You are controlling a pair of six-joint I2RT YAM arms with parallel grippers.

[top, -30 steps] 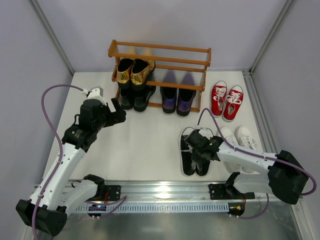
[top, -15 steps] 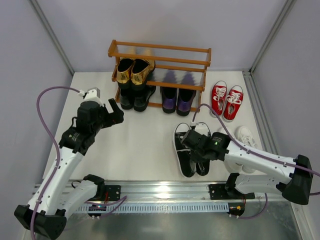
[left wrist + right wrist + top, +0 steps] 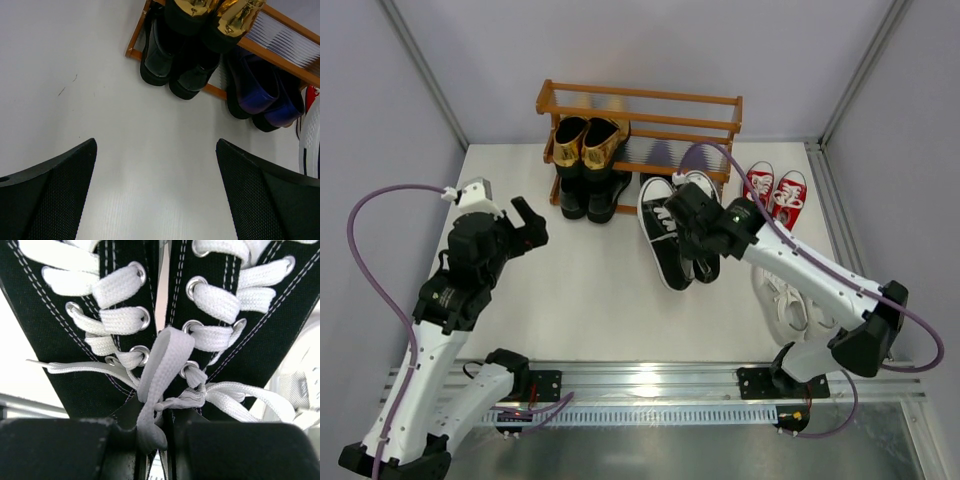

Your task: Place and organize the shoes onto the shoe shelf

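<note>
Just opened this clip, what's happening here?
The right gripper is clamped on the black-and-white sneakers, holding the pair together just in front of the shoe shelf. The left gripper hangs open over the table, holding nothing. Gold loafers, black dress shoes and purple loafers are on the shelf; red sneakers and white sneakers sit on the table.

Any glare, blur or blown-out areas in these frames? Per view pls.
Top external: even light, soft shadows, sharp; bright glare on the metal rail by the arm bases. Left wrist: specular highlights on the gold loafers and black dress shoes; left gripper's fingers dark. Right wrist: laces sharp, background beside the sneakers blown out white, right gripper's fingers nearly black.
</note>
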